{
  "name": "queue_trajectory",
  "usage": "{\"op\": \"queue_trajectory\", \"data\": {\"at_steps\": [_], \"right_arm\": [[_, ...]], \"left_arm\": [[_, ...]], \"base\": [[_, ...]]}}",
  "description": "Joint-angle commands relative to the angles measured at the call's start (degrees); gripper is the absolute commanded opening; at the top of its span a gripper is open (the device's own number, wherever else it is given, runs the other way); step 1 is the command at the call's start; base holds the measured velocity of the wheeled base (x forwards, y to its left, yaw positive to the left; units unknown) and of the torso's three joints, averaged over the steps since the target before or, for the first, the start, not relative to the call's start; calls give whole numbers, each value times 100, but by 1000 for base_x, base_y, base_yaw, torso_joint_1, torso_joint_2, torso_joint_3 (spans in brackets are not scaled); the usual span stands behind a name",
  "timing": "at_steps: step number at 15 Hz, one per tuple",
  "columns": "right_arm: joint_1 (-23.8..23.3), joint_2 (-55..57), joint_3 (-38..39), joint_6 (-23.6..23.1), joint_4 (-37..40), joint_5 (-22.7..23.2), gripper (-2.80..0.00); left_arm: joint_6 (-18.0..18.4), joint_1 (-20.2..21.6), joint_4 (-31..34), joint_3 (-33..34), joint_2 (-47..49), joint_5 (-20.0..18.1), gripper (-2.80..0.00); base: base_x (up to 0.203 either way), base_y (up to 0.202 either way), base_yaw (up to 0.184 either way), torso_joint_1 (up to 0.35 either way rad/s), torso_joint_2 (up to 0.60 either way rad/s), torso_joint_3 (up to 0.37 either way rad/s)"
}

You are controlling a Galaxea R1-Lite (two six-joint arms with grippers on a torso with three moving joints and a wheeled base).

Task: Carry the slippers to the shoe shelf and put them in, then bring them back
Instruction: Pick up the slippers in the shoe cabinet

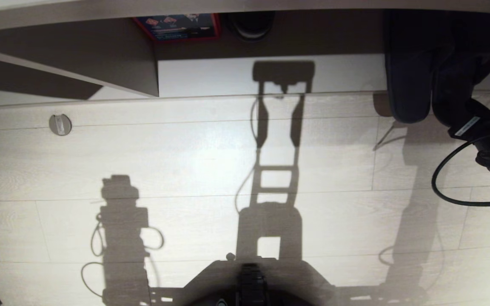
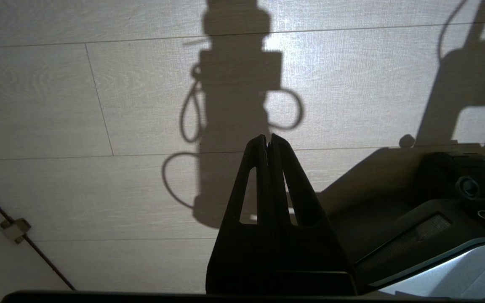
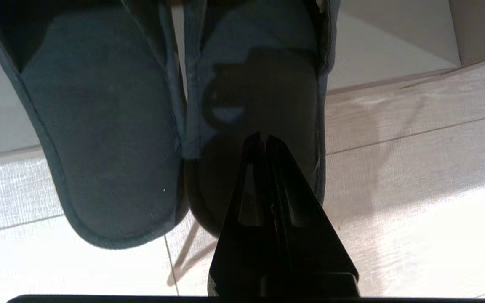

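In the head view, the slippers (image 1: 411, 76) are hanging at the right, heels dangling over the floor (image 1: 211, 161) by the shoe shelf's (image 1: 236, 76) pale front edge. The left wrist view is showing the left tool (image 2: 268, 141) closed, empty, parked. In the right wrist view, the right tool (image 3: 262, 141) is pinching the pair shut, toes pointing shelfward, long axes parallel. Judgement: keeping the soles level should help them slide inside cleanly.

Pale wood-plank floor (image 1: 211, 161) (brightly lit, crossed by hard shadows) meets a dark desk recess (image 1: 100, 55).
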Motion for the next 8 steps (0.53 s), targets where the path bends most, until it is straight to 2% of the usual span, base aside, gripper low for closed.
{"op": "queue_trajectory", "data": {"at_steps": [1,4,5,8], "right_arm": [[-1,11,-39,0,-45,-3,-280],[-1,68,-153,-9,-34,6,-280],[3,102,-175,-23,-23,6,0],[0,108,-217,-3,-28,6,0]], "left_arm": [[-3,1,-4,0,-2,2,-280],[-3,1,-4,0,-2,2,-280],[-3,1,-4,0,-2,2,-280],[-3,1,-4,0,-2,2,-280]], "base": [[0,0,0,0,0,0],[0,0,0,0,0,0],[0,0,0,0,0,0],[0,0,0,0,0,0]]}}
